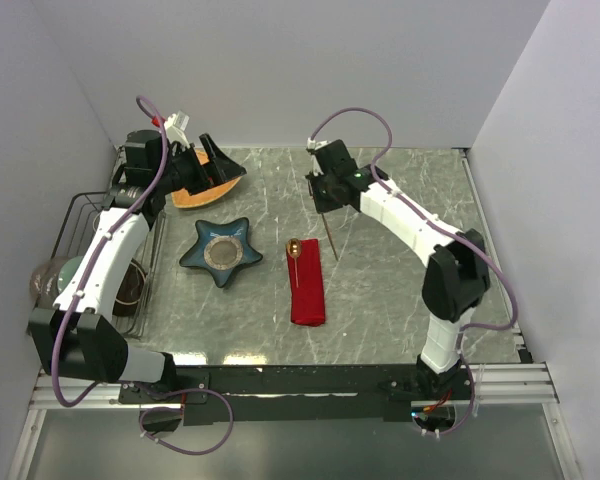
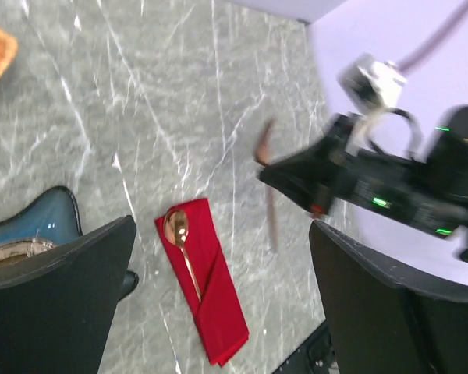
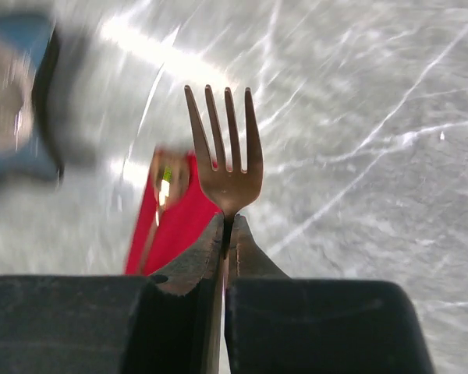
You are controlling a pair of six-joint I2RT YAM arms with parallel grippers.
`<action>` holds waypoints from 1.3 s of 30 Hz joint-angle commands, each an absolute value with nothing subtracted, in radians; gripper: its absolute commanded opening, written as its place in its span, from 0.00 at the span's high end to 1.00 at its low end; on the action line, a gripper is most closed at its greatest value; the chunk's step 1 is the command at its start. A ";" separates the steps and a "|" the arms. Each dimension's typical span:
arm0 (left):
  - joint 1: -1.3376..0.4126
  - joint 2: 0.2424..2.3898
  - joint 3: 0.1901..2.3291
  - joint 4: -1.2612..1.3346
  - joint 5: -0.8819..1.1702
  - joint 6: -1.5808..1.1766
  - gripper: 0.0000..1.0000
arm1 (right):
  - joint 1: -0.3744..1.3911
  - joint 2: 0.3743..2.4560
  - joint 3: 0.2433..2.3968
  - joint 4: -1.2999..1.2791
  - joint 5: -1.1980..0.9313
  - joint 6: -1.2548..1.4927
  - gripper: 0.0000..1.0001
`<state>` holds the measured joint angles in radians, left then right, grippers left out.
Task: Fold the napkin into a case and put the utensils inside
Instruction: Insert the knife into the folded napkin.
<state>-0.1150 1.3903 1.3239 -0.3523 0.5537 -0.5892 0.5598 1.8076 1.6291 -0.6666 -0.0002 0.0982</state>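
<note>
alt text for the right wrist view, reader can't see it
The right end effector is shut on the neck of a copper fork, tines pointing away over the grey marble table. Behind it, blurred, lie the folded red napkin with a copper spoon on it and a blue dish at the left edge.

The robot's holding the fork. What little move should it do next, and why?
Probably swing the fork over to the case, toward its top end. The right gripper is shut on the fork, apart from the case, and the spoon already sits tucked in there.
</note>
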 commanded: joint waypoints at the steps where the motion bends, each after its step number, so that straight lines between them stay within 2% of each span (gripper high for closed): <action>1: -0.129 1.361 1.313 -0.311 0.477 -0.604 0.01 | 0.580 1.896 1.710 -0.526 0.277 0.369 1.00; 5: -0.126 1.330 1.284 -0.318 0.459 -0.603 0.01 | 0.575 1.950 1.761 -0.503 0.287 0.431 1.00; 16: -0.112 1.299 1.220 -0.333 0.442 -0.618 0.01 | 0.591 1.983 1.712 -0.394 0.236 0.488 1.00; 31: -0.107 1.287 1.164 -0.319 0.457 -0.641 0.01 | 0.634 1.924 1.493 -0.310 0.244 0.492 1.00; 39: -0.107 1.261 1.128 -0.321 0.453 -0.649 0.01 | 0.657 1.896 1.451 -0.328 0.239 0.520 1.00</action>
